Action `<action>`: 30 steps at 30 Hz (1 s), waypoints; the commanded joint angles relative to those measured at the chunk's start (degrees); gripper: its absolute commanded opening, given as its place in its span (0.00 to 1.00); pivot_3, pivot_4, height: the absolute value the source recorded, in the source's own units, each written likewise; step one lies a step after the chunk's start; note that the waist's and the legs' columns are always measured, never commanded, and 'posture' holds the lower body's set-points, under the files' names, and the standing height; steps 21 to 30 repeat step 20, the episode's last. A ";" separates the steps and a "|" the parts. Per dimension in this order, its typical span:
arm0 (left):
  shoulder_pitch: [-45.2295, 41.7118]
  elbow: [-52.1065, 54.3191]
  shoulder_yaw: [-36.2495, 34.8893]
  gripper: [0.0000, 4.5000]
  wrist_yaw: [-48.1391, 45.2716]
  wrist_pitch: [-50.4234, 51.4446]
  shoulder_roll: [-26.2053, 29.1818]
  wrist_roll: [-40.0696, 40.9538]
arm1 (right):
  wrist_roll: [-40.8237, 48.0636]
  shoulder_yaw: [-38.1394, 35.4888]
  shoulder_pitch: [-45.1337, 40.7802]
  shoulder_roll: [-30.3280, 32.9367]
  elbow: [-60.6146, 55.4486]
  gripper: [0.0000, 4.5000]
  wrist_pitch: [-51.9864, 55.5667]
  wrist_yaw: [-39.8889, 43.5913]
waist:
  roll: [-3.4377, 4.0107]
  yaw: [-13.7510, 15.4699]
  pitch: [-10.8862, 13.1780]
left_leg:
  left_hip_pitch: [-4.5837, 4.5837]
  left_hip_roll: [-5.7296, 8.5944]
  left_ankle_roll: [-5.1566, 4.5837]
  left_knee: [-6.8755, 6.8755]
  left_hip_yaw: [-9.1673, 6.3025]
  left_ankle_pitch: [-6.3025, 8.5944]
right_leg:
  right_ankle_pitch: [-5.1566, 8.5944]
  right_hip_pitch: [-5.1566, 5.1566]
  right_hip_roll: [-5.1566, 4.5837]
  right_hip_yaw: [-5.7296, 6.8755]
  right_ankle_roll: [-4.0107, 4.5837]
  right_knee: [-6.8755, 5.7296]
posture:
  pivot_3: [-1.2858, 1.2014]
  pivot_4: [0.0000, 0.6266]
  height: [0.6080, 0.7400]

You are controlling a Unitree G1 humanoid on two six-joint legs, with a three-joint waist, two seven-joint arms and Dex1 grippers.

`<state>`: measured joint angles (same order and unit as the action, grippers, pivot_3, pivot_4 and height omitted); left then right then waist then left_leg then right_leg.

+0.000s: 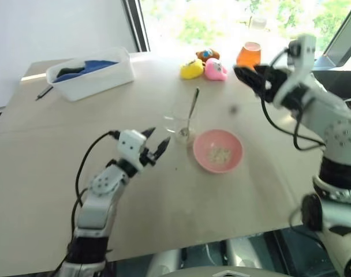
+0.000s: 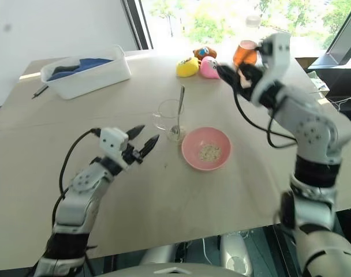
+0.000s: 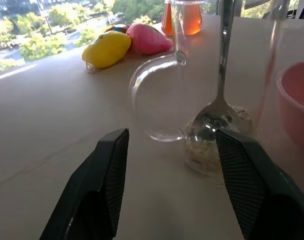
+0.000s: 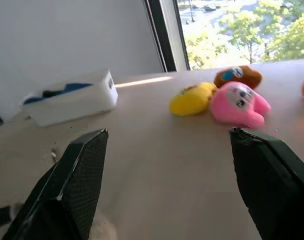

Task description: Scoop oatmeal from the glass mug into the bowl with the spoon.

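The glass mug (image 1: 177,123) stands mid-table with the spoon (image 1: 193,107) leaning inside it, handle up. A thin layer of oatmeal (image 3: 204,152) lies at the mug's bottom. Right beside the mug sits the pink bowl (image 1: 233,144), holding a small clump of oatmeal (image 1: 219,154). My left gripper (image 1: 156,140) is open just short of the mug, level with it, its fingers either side of the mug's handle (image 3: 152,95) without touching. My right gripper (image 1: 247,78) hangs open and empty above the table's far right, well away from mug and bowl.
A white tub (image 1: 92,72) with blue cloth sits far left, a dark pen (image 1: 44,92) beside it. Yellow (image 1: 191,69), pink (image 1: 215,70) and brown (image 1: 207,55) toys and an orange flask (image 1: 249,55) line the far edge near the right gripper.
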<state>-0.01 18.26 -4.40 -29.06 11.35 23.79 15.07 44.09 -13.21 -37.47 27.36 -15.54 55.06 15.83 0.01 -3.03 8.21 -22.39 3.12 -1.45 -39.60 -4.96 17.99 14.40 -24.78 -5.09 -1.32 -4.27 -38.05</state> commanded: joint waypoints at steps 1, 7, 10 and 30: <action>11.21 8.09 -3.58 0.65 -0.29 1.31 1.57 1.19 | -0.56 -3.35 12.32 5.55 -3.59 0.98 -6.98 12.32 | -0.05 0.52 -0.04 | 0.08 -0.07 0.00 0.03 0.00 0.01 | 0.00 0.08 0.06 0.01 0.00 0.05 | 0.52 0.24 1.00; 24.28 11.39 -6.87 0.65 -0.84 -0.22 0.75 3.07 | -7.01 -3.57 29.17 11.35 0.01 0.99 -21.79 27.72 | 0.07 1.20 0.07 | 0.68 -0.16 -0.29 0.34 0.35 0.17 | 0.00 0.49 0.10 -0.27 0.00 0.11 | 0.52 0.24 1.00; 27.25 11.58 -6.09 0.85 0.12 -1.20 0.71 0.38 | -11.30 -2.11 33.57 11.39 4.98 1.00 -32.08 34.32 | 0.00 1.36 0.11 | 1.65 -0.20 -0.42 0.41 0.32 0.28 | 0.01 1.49 0.13 -0.21 0.00 0.26 | 0.52 0.24 1.00; 28.32 13.68 -6.43 0.99 2.25 0.51 -1.75 1.83 | -16.77 0.94 37.99 10.94 14.81 1.00 -45.17 44.19 | -0.02 1.62 0.12 | 1.82 -0.21 -0.47 0.40 0.28 0.32 | 0.01 1.73 0.11 -0.19 -0.01 0.40 | 0.52 0.24 1.00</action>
